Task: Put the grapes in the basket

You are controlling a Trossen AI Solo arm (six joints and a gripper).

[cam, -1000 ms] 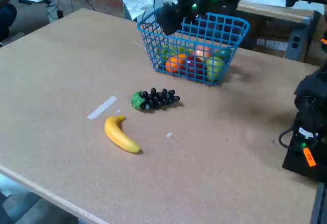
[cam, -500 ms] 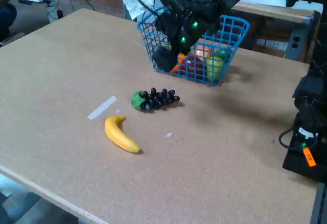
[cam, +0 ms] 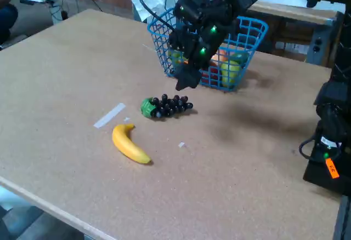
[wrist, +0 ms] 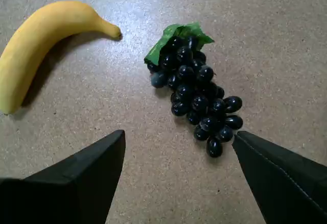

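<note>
On the left of the fixed view we see a strip of pale tape [cam: 109, 115] stuck flat on the brown particle-board table [cam: 66, 70], and just right of it a curved yellow toy banana [cam: 129, 144] lying on its side. In the wrist view the same banana [wrist: 38, 42] fills the upper left corner, its stem end pointing toward the grapes but clear of them.

Moving right, we find the small bunch of glossy black-purple toy grapes with a bright green leaf [cam: 166, 106] lying on the table, leaf end to the left, between the banana and the basket and touching neither. In the wrist view the grapes [wrist: 196, 91] run diagonally, with the leaf at the upper left and the narrow tip at the lower right.

Our black gripper [cam: 185, 81] hangs just above and behind the grapes. In the wrist view the gripper [wrist: 178, 178] has its two dark fingers spread wide and holds nothing; the tip of the bunch sits near the right finger [wrist: 286, 183].

Further right stands the blue wire-grid basket with flared sides [cam: 241, 56], partly behind the arm, already holding orange, red and green fruit [cam: 227, 70].
</note>
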